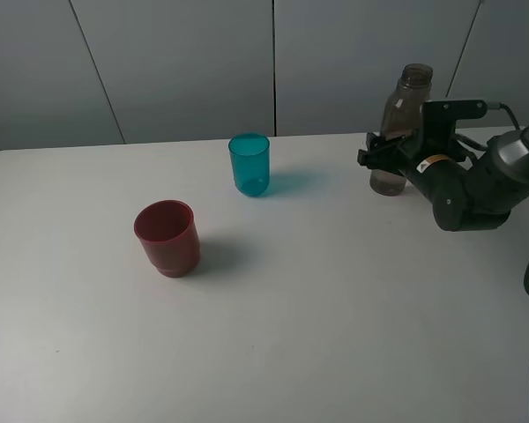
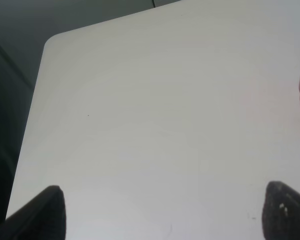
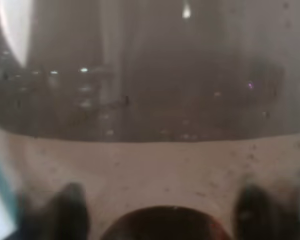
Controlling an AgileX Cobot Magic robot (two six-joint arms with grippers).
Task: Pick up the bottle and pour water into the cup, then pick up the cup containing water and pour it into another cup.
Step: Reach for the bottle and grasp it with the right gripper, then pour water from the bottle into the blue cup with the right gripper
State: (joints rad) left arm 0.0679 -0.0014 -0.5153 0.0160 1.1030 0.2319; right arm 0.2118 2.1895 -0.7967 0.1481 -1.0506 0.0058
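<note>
A plain white table (image 1: 335,335) runs to grey wall panels (image 1: 185,62) at the far side. On it stand three containers, one of each: a tall smoky bottle (image 1: 412,97), uncapped and upright at the far right, a teal cup (image 1: 249,165) far and near the middle, and a squat red cup (image 1: 167,238) nearer and to the left, all well apart; whether any holds water I cannot tell. My right gripper (image 1: 390,150) is clenched on the bottle's middle, while my left gripper (image 2: 165,212) hangs spread wide above the table at the left, grasping nothing.
</note>
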